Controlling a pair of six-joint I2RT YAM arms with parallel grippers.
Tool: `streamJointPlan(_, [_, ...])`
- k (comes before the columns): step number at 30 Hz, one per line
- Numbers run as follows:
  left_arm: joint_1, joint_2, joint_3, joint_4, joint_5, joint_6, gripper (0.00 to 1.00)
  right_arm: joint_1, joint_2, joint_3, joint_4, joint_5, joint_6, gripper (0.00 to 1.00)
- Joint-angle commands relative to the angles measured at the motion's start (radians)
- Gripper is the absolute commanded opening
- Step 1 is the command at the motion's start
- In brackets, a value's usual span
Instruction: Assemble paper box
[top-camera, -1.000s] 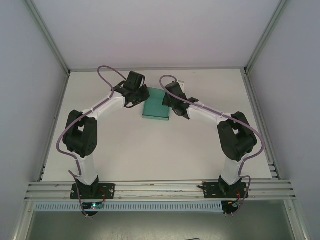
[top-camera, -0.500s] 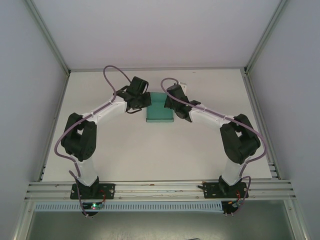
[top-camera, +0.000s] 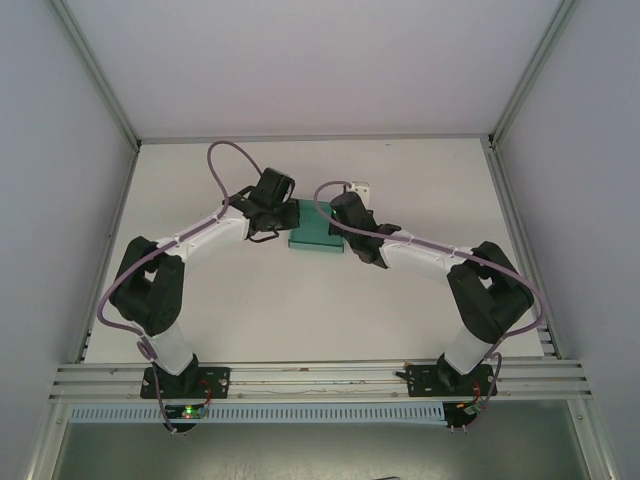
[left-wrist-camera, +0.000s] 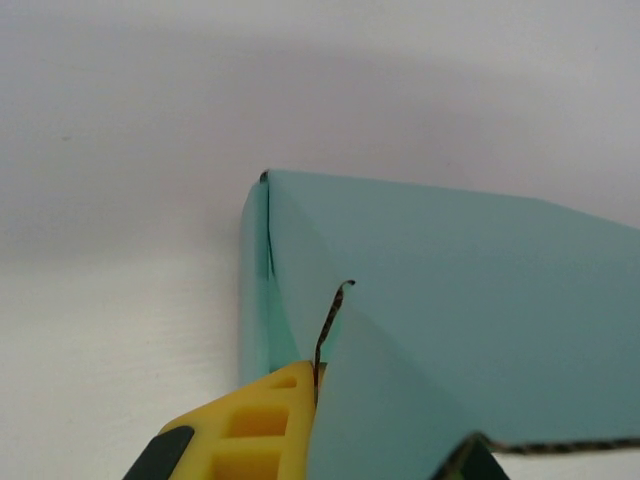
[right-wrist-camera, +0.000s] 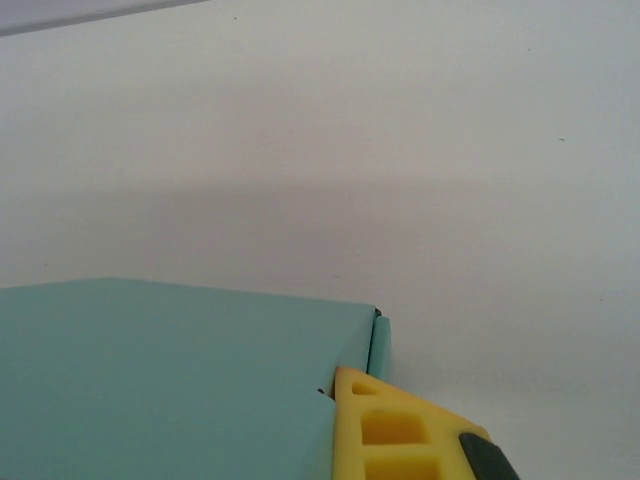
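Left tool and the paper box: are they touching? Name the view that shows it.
Touching. Left wrist view: a yellow finger of the left tool lies against the paper box card, no gap.

From above, the left hand (top-camera: 283, 211) and right hand (top-camera: 339, 224) cover the two ends of the paper box (top-camera: 314, 232). Both hands are too small and dark there to tell whether they grip the card or just touch it. In the left wrist view the box (left-wrist-camera: 450, 290) runs off the right and bottom edges, a yellow finger (left-wrist-camera: 262, 425) is cut by the bottom edge, and a raised flap (left-wrist-camera: 380, 400) hides what lies behind it. In the right wrist view the box (right-wrist-camera: 170, 380) is cut at left and bottom, that hand's yellow finger (right-wrist-camera: 395, 430) is cut at the bottom, and the far bench (right-wrist-camera: 320, 120) is blurred.
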Motion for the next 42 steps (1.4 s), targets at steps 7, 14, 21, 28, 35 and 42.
streamJointPlan(7, [-0.057, -0.053, -0.103, -0.081, 0.058, 0.050, 0.06, 0.081, -0.035, -0.106, 0.069, 0.041, -0.078, 0.00])
streamJointPlan(14, [-0.058, -0.127, -0.124, -0.113, 0.053, 0.067, 0.17, 0.121, -0.044, -0.142, 0.072, 0.105, -0.113, 0.00])
streamJointPlan(21, [-0.060, -0.277, -0.173, -0.190, 0.041, 0.079, 0.40, 0.131, -0.034, -0.167, 0.069, 0.113, -0.093, 0.00])
streamJointPlan(28, [-0.053, -0.443, -0.150, -0.254, -0.111, 0.036, 1.00, 0.134, -0.042, -0.197, 0.103, 0.099, -0.113, 0.00])
streamJointPlan(35, [0.042, -0.259, 0.022, -0.237, -0.122, -0.009, 1.00, 0.136, -0.005, -0.230, 0.184, 0.064, -0.156, 0.00])
streamJointPlan(42, [0.128, -0.002, 0.144, -0.187, 0.071, -0.039, 1.00, 0.135, -0.007, -0.249, 0.193, 0.050, -0.186, 0.00])
